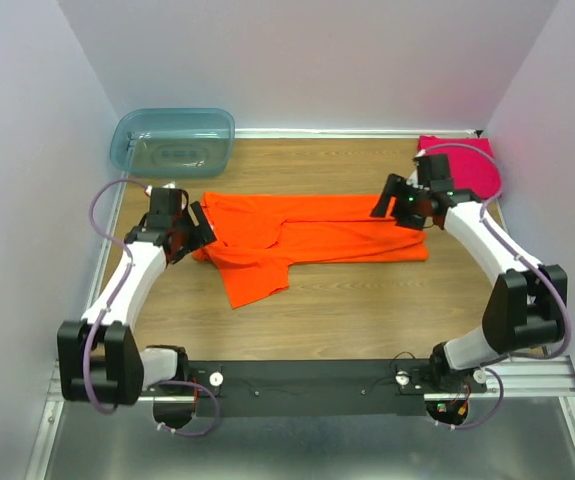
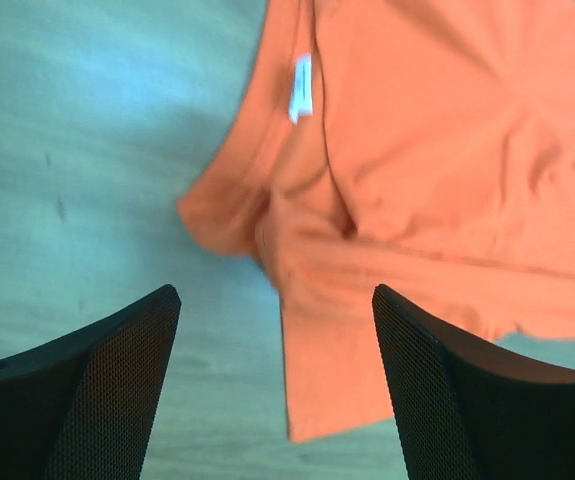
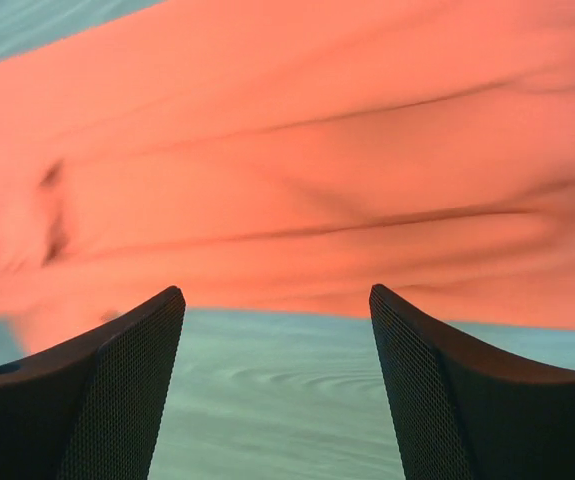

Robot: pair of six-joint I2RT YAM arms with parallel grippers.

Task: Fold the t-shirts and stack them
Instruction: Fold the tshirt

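Left end effector (image 1: 198, 229) and right end effector (image 1: 388, 199) hang open, empty, over the half-folded orange t-shirt (image 1: 317, 236); its stray sleeve likely needs gripping and tucking next.

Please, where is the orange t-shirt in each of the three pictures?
Top external: the orange t-shirt lies at the centre of the wooden table.
Left wrist: upper right, its white label near the top.
Right wrist: across the upper half.
Shared landmark: the wooden table under it.
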